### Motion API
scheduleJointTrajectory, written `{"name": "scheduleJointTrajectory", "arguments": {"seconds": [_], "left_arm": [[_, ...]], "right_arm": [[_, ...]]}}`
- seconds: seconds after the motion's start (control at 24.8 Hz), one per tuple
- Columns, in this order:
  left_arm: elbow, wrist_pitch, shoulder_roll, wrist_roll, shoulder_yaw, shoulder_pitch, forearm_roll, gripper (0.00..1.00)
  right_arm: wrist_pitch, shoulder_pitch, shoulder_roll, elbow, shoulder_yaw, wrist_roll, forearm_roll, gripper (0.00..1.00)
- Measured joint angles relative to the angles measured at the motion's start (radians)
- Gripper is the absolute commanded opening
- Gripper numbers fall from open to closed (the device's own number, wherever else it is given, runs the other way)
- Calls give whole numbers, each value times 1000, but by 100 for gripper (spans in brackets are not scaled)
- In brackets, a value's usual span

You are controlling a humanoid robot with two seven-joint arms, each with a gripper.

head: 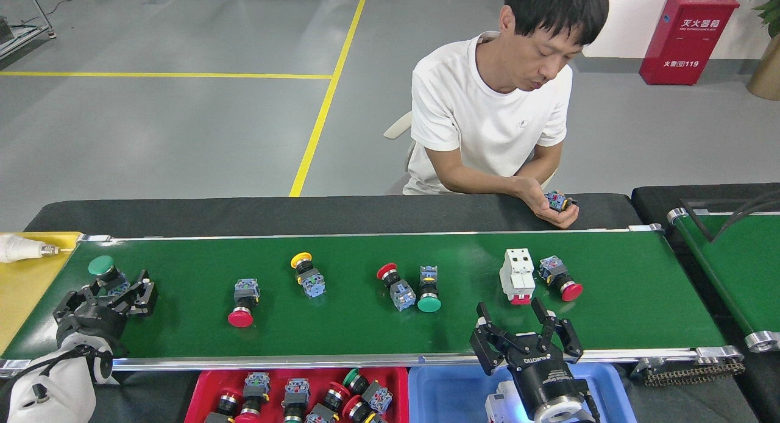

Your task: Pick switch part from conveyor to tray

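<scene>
The left gripper (108,298), jaws spread and empty, straddles the green-capped mushroom push-button switch (105,272) near the glossy dark-green conveyor belt's (365,331) left end; closing late risks knocking it off

Six push-button switches (242,301) and one white breaker (517,275) on conveyor (640,295).

switch parts (304,275) on conveyor (640,301) | trays (402,380) before | person (493,112) behind

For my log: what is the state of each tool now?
Left tool: open, around the green switch part.
Right tool: open, empty.
</scene>
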Motion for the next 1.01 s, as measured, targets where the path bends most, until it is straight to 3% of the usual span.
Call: {"name": "scheduleJointTrajectory", "arguments": {"seconds": [0.08, 0.24, 0.32, 0.52, 0.77, 0.85, 1.01], "left_arm": [[3, -3, 0, 6, -2, 0, 3, 3], [-5, -31, 0, 12, 7, 0, 19, 6], [-83, -86, 0, 13, 17, 23, 50, 9], [-485, -165, 3, 17, 36, 263, 89, 19], [-1109, -191, 3, -13, 87, 712, 87, 28], [-1256, -193, 4, -15, 80, 835, 71, 31], [-1371, -194, 2, -19, 0, 949, -90, 44]], "right_arm": [[2, -17, 35, 6, 9, -5, 27, 97], [38, 11, 37, 7, 9, 5, 42, 97], [81, 24, 31, 7, 9, 6, 43, 97], [154, -1, 2, 53, 9, 6, 48, 97], [227, -191, 29, 270, 17, 7, 48, 91], [234, -231, 35, 318, 19, 7, 48, 60], [235, -236, 22, 329, 44, 12, 44, 19]]}}
